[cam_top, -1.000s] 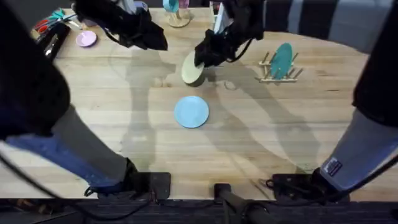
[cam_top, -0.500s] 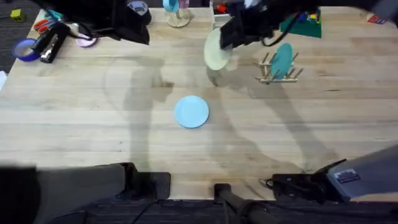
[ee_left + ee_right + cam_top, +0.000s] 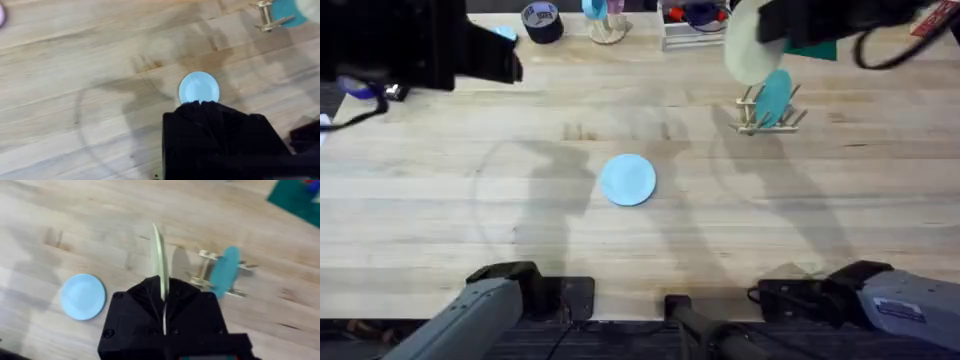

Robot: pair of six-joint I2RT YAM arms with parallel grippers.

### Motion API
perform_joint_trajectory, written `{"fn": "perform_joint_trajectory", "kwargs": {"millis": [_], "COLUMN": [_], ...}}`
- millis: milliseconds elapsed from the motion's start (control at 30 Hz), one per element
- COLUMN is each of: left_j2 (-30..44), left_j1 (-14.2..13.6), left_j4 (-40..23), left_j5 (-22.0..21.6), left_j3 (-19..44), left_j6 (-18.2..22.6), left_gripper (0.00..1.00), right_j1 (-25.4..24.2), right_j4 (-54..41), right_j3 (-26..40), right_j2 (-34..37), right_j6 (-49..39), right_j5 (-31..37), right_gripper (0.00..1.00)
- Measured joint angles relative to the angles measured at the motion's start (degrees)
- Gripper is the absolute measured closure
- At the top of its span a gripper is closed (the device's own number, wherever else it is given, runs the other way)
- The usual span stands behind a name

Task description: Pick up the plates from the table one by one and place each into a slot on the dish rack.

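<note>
Right gripper: I see it clamped on the cream plate, which stands edge-on and upright between the two black fingers and pokes out beyond them.
Cream plate, from overhead: I have it lifted off the table, at the far right, with the dark right arm gripping it from the right; its lower edge sits just above the dish rack in that view.
Dish rack: I read thin wooden dowels on a low base, with a teal plate standing upright in one of the slots. In the right wrist view the rack lies beyond and to one side of the held plate, apart from it.
Blue plate: it lies flat near the middle of the table, well apart from both arms and from the rack.
Left gripper: its black body hangs above the table, the blue plate showing just past it; I cannot tell how its fingers stand.
</note>
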Motion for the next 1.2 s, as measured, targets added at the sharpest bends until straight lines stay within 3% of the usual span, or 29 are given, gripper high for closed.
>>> {"fn": "perform_joint_trajectory", "kwargs": {"millis": [233,567,667,700,733,867,900,1200], "left_j2": [-4.6,-5.2,-5.2,-5.2,-5.2,-5.2,-5.2,-5.2], "left_j1": [0.0,0.0,0.0,0.0,0.0,0.0,0.0,0.0], "left_j4": [-0.1,-1.8,-2.3,-2.5,-2.5,-2.5,-2.5,-2.6], "left_j5": [-1.9,-2.3,-2.3,-2.3,-2.4,-2.4,-2.4,-2.6], "left_j3": [0.0,0.0,0.0,0.0,0.0,0.0,0.0,0.0], "left_j6": [0.0,0.1,0.2,0.2,0.5,0.4,0.4,0.4], "left_gripper": [0.961,0.939,0.867,0.829,0.719,0.11,0.035,0.008], "right_j1": [-0.1,-0.1,-0.1,-0.1,-0.1,-0.1,-0.1,-0.1], "right_j4": [-6.0,-11.5,-11.8,-11.8,-11.9,-12.8,-13.1,-15.9], "right_j3": [0.0,0.0,0.0,0.0,0.0,0.0,0.0,0.0], "right_j2": [-5.7,-12.0,-13.8,-14.3,-15.0,-17.1,-17.5,-19.3], "right_j6": [-0.5,-0.6,-0.4,-0.1,0.3,1.7,2.1,9.4], "right_j5": [5.0,10.1,10.6,10.6,10.7,10.8,10.8,13.9], "right_gripper": [0.972,0.972,0.972,0.972,0.972,0.972,0.972,0.972]}}
